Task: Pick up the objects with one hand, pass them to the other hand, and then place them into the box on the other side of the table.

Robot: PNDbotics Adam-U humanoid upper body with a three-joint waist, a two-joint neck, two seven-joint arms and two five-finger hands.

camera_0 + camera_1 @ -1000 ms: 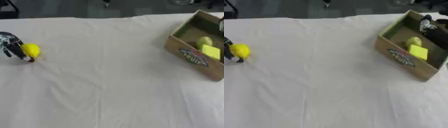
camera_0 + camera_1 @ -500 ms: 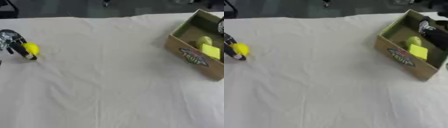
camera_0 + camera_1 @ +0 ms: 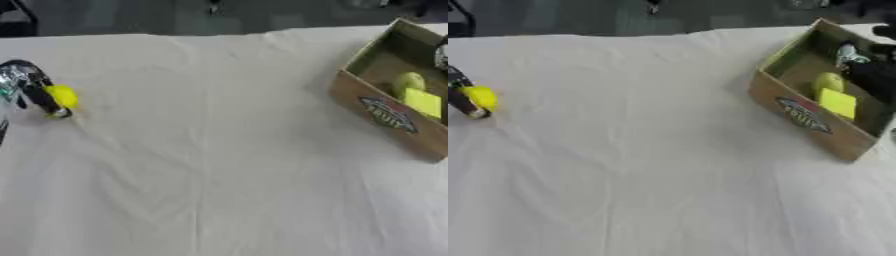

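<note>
Over at the left edge, the robot's black left hand (image 3: 460, 97) has its fingers curled round a small round bright-yellow object (image 3: 481, 96), right down at the white cloth-covered table (image 3: 649, 150). Only part of that hand shows. Across on the right stands an open brown cardboard box with a printed label on its near wall (image 3: 802, 116), set askew. Inside it lie a pale yellow-green rounded object (image 3: 828, 81) and, touching it, a flat bright-yellow square piece (image 3: 837, 103). The black-and-silver right hand (image 3: 868, 70) hangs over the box's far side; how its fingers stand is unclear.
</note>
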